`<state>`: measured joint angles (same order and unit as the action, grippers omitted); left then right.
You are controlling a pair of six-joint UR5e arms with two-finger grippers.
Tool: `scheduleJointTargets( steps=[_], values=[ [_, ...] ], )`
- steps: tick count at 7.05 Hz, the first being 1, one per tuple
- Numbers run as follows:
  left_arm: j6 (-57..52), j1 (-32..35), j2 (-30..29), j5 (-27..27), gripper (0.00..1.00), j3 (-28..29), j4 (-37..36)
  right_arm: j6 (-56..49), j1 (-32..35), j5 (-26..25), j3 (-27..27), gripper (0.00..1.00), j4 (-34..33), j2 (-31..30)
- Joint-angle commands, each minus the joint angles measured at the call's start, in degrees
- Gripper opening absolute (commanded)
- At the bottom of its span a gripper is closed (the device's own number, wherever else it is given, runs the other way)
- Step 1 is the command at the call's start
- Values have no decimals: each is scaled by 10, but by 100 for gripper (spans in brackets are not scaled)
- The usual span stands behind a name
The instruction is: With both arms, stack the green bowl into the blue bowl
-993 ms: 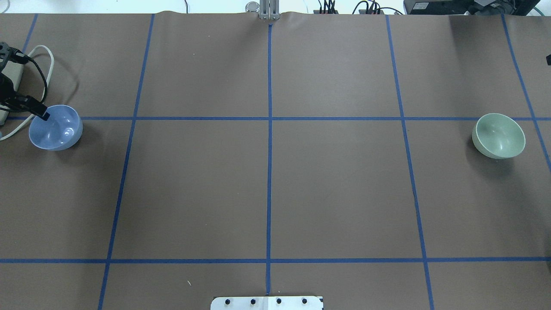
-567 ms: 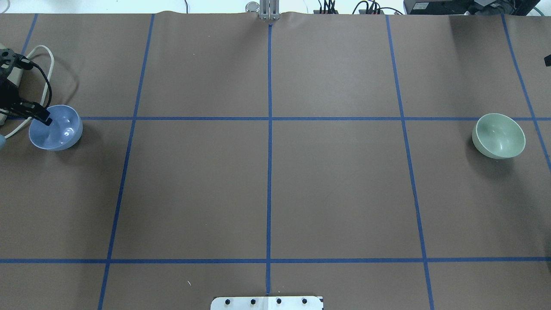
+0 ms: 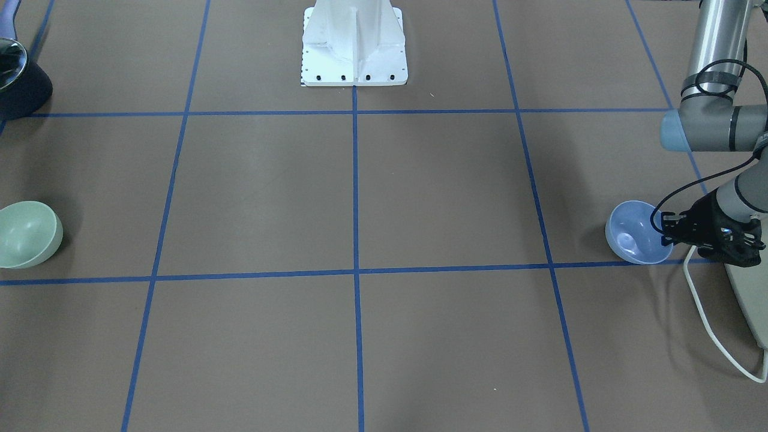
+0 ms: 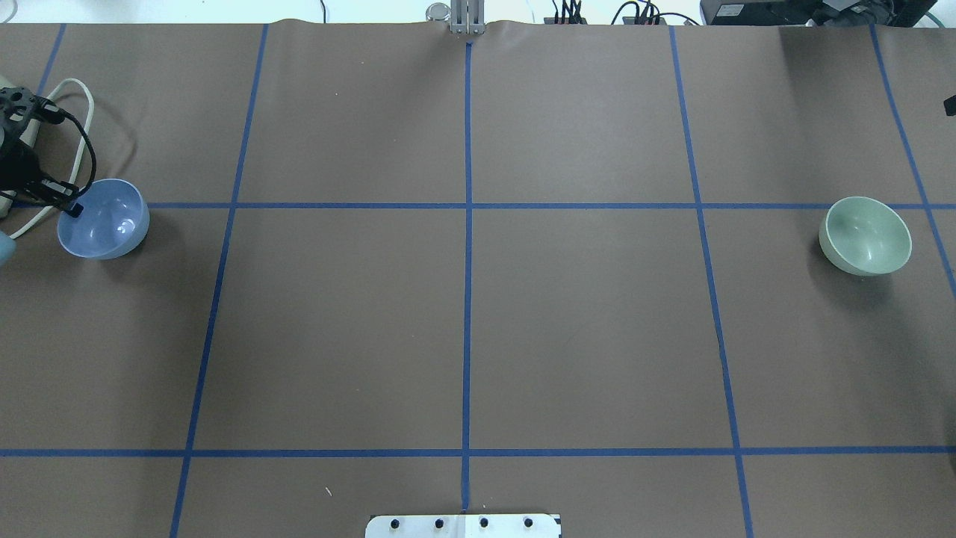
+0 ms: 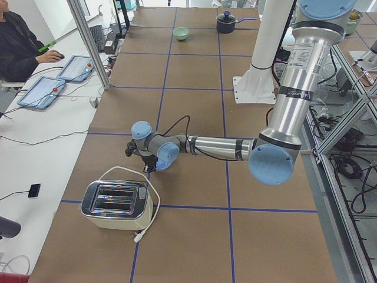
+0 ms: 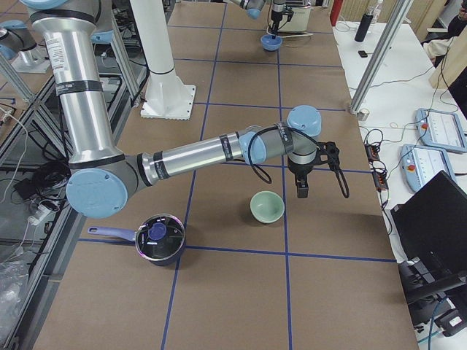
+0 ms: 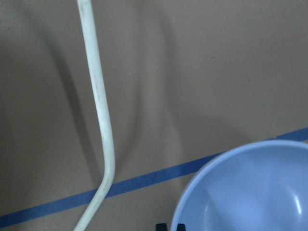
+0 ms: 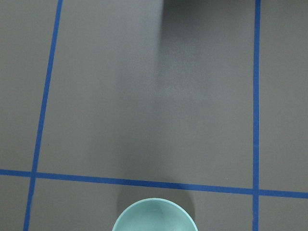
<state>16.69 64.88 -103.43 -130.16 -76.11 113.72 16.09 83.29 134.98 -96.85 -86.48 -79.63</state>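
The blue bowl (image 4: 108,220) is at the table's far left, tilted, and also shows in the front view (image 3: 630,240) and the left wrist view (image 7: 250,192). My left gripper (image 4: 71,208) is shut on its left rim, one finger inside the bowl. The green bowl (image 4: 866,235) sits upright at the far right, alone; it also shows in the front view (image 3: 27,234) and the right wrist view (image 8: 155,216). My right gripper (image 6: 301,186) hangs just beside the green bowl (image 6: 266,206), apart from it. I cannot tell whether it is open or shut.
A toaster (image 5: 115,203) stands just left of the blue bowl, and its white cord (image 4: 84,104) loops on the table behind my left gripper. A dark pot with a lid (image 6: 157,239) sits near the green bowl. The white pedestal (image 3: 354,42) is at the middle.
The blue bowl has shifted a little to the right and away from the robot with my left gripper on its rim. The green bowl has not moved.
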Motion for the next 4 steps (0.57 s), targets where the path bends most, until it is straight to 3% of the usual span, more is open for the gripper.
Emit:
scheduleJointTargets(
  steps=[1, 2, 4],
  values=[
    [4, 0, -7, -5, 0, -17, -9, 1, -6, -1, 1, 99, 0, 2],
    [5, 0, -23, -25, 0, -29, -32, 3, -15, -4, 0, 99, -18, 15],
    [59, 0, -82, -42, 0, -104, -168, 64, -54, -6, 0, 99, -34, 29]
  ],
)
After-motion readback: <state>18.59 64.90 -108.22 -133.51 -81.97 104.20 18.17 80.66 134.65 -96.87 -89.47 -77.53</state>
